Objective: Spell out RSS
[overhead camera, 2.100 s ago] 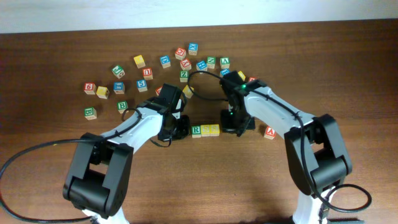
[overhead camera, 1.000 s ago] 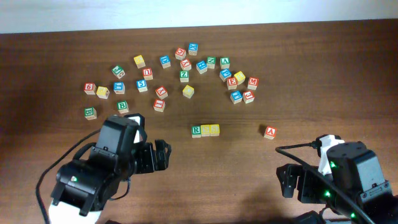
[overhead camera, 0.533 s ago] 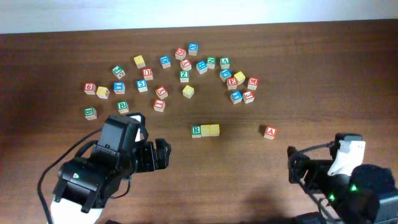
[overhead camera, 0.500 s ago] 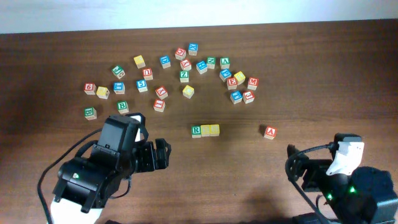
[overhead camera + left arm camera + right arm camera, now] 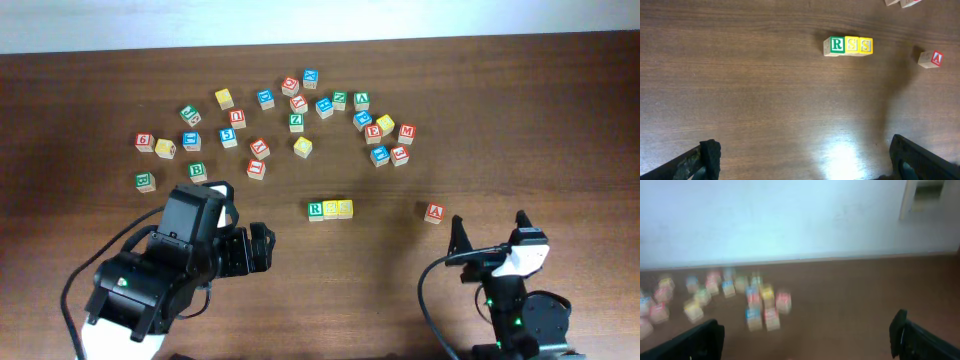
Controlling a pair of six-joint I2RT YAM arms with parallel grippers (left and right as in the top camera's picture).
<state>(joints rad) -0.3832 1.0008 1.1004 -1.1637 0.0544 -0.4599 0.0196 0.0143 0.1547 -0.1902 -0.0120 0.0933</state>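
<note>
Three blocks stand side by side in a row at the table's middle: a green R block (image 5: 316, 209) (image 5: 836, 45), a yellow S block (image 5: 331, 209) (image 5: 852, 45) and a second yellow S block (image 5: 345, 208) (image 5: 866, 45). My left gripper (image 5: 262, 250) (image 5: 805, 155) hovers open and empty near the front left, well short of the row. At the front right my right gripper (image 5: 490, 235) (image 5: 805, 332) is open and empty too, tipped up toward the back wall, so its view is blurred.
A lone red A block (image 5: 433, 212) (image 5: 931, 58) lies right of the row. Several loose letter blocks (image 5: 300, 105) are scattered in an arc across the back of the table, and show as a blur of blocks (image 5: 760, 307) in the right wrist view.
Both arms have pulled back from the row toward the front edge. Over the last second the right arm folded further and tipped its gripper upward. The left arm has stayed put since pulling back.
</note>
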